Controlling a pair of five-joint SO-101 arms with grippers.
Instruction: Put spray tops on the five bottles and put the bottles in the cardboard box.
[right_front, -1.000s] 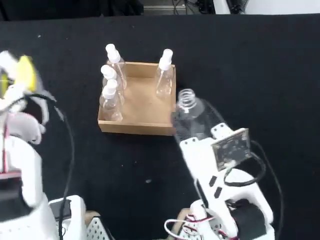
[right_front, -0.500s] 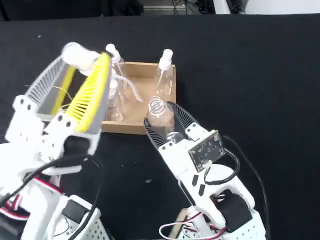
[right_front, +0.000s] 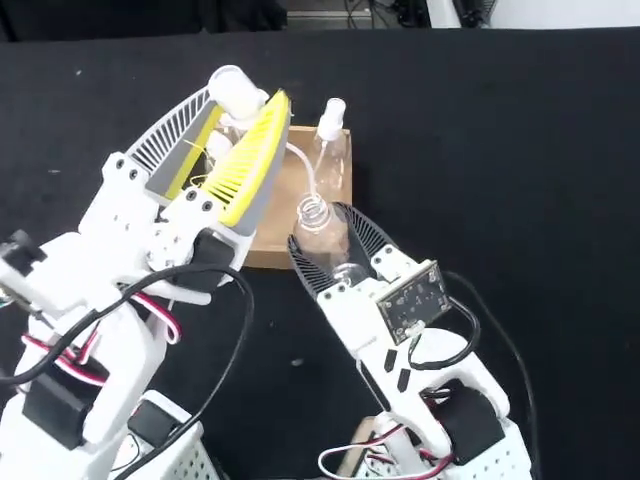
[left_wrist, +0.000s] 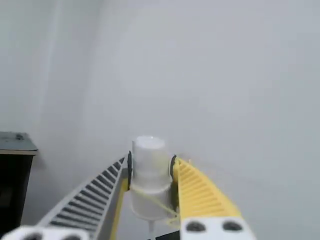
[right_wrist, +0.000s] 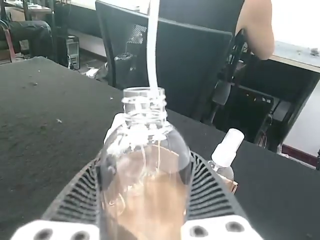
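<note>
My left fingers (right_front: 240, 100) clamp the spray top (left_wrist: 149, 175) above the box (right_front: 290, 195). My right fingers (right_front: 322, 238) grip the open bottle (right_wrist: 145, 165) upright, at the box's near wall. The top's tube (right_wrist: 152, 45) hangs at the bottle's mouth. Half a second ago the top was farther from the bottle; the bottle has stayed.

I can read no word, number or sign anywhere. The small camera board (right_front: 414, 300) on my right arm carries some tiny marks (too small for me to make out). The clear bottle (right_wrist: 145, 150) in my right hand (right_front: 318, 227) and the white spray top (left_wrist: 148, 155) in my left hand (left_wrist: 150, 169) are both plain, with no label.
</note>
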